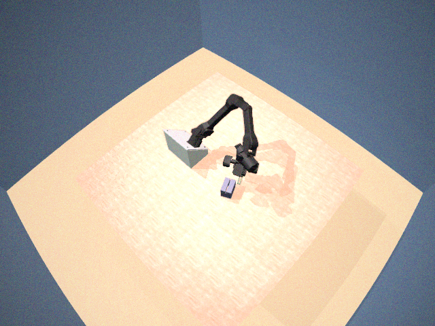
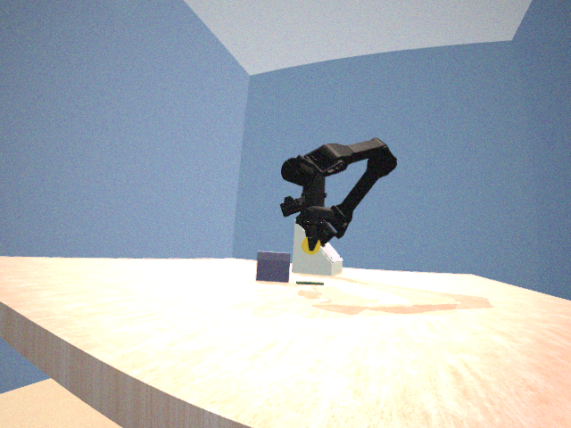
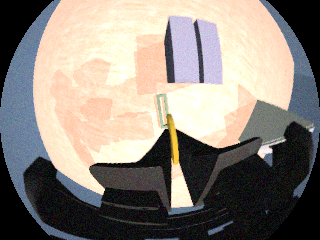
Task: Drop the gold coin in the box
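Observation:
My gripper (image 1: pixel 239 179) (image 2: pixel 316 241) (image 3: pixel 170 132) is shut on the gold coin (image 2: pixel 307 247) (image 3: pixel 174 130) and holds it upright, a little above the table. In the wrist view the coin shows edge-on as a thin yellow line between the fingertips. The shallow dark-green holder (image 2: pixel 310 283) (image 3: pixel 160 108) lies on the table just below and ahead of the coin, with nothing standing in it. The grey box (image 1: pixel 228 187) (image 2: pixel 273 266) (image 3: pixel 194 50) stands a short way beyond the holder, its narrow dark slot running along the lid.
A pale wedge-shaped block (image 1: pixel 179 145) (image 2: pixel 313 266) (image 3: pixel 267 123) carries the arm's base behind the gripper. The wooden table (image 1: pixel 140 227) (image 2: pixel 230 345) stretches wide on all sides, with its front edge near the exterior camera.

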`<state>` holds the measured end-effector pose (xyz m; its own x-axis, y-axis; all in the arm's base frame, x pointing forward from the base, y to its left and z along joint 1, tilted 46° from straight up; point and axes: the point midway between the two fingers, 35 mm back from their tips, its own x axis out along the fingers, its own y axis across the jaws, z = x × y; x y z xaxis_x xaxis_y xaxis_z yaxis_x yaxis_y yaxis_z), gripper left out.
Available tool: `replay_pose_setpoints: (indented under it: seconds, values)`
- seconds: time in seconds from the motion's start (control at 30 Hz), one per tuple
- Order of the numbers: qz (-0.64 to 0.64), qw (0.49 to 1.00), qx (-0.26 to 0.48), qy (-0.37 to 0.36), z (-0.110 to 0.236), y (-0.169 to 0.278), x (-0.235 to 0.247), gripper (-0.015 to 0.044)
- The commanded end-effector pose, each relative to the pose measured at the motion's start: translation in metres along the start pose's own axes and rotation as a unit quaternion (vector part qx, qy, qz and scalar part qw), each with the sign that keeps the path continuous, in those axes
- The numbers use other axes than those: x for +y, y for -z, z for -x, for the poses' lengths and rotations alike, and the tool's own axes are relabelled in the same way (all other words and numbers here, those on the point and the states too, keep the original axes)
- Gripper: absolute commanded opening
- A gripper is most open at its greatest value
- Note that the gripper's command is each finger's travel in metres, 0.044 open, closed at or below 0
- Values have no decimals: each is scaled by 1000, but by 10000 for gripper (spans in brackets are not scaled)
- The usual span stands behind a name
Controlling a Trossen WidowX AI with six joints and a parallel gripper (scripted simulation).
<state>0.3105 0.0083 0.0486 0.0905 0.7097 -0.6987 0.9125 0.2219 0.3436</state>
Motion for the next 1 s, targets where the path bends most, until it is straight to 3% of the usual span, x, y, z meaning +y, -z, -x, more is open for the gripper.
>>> replay_pose_setpoints:
  seconds: [0.0, 0.43, 0.97]
  values:
    - [5, 1000, -4, -3, 14, 1, 1, 0]
    - [-31, 1000, -3, -4, 20, 11, -6, 0]
    - [-29, 1000, -7, -3, 22, -26, -15, 0]
